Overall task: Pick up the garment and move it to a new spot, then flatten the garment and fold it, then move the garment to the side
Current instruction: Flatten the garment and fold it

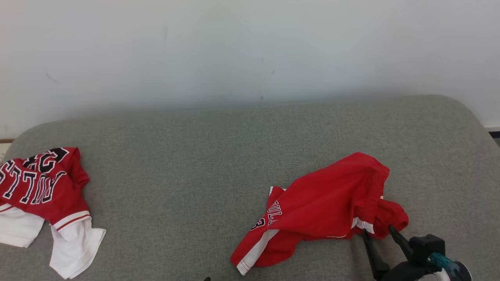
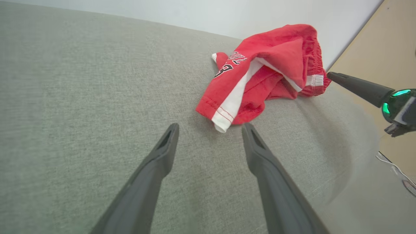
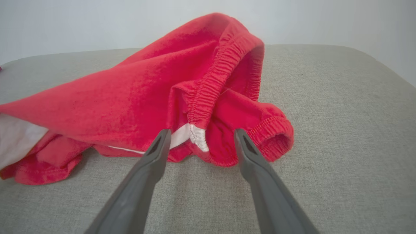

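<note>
The garment [image 1: 328,199], a pair of red shorts with white side stripes and black lettering, lies crumpled on the right half of the grey cushion [image 1: 203,156]. My right gripper [image 1: 378,231] stands open at the garment's near right end, fingertips just short of the elastic waistband. In the right wrist view the right gripper [image 3: 202,131] frames the bunched waistband and white stripe of the garment [image 3: 130,97] without closing on it. My left gripper [image 2: 211,125] is open over bare cushion, just short of the white-striped leg hem of the garment [image 2: 273,48].
A second piece of clothing, a red and white jersey [image 1: 43,195] with black lettering, lies at the cushion's left edge. A pale wall [image 1: 250,50] runs behind the cushion. Tan floor [image 2: 390,45] shows beyond the cushion's right edge.
</note>
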